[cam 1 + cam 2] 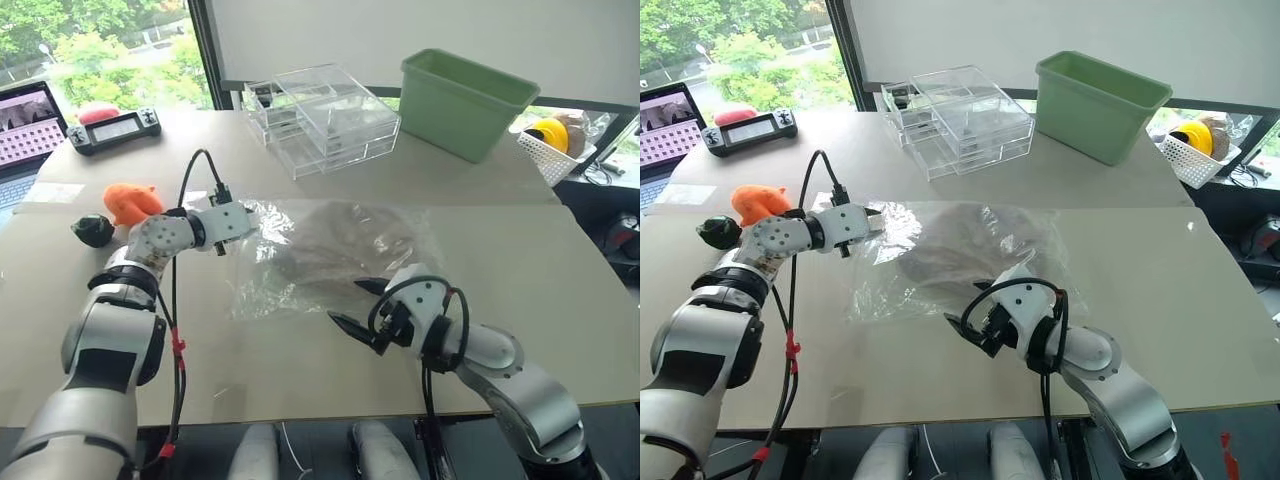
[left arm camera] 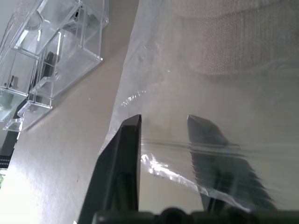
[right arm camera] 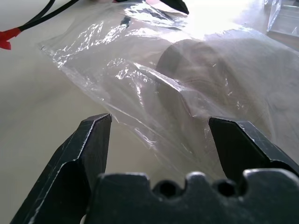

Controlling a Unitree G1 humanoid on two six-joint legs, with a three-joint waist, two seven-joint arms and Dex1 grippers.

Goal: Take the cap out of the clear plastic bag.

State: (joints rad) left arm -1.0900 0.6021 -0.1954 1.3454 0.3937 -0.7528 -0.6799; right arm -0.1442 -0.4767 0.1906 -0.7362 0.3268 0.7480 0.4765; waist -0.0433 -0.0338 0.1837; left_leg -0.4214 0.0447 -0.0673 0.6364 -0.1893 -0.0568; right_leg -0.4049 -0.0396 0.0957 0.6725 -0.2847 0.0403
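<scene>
Left tool (image 2: 163,122) open at clear plastic bag (image 1: 320,262) edge; right tool (image 3: 159,126) released; beige table (image 1: 520,280), window behind.

We find the soft beige fabric cap (image 1: 970,250) inside the large crinkly transparent plastic bag (image 1: 880,285), which lies between our two pairs of fingers. Behind the bag stand the rigid clear acrylic drawer boxes (image 1: 958,120), with the rectangular green plastic bin (image 1: 1102,100) to their right.
</scene>
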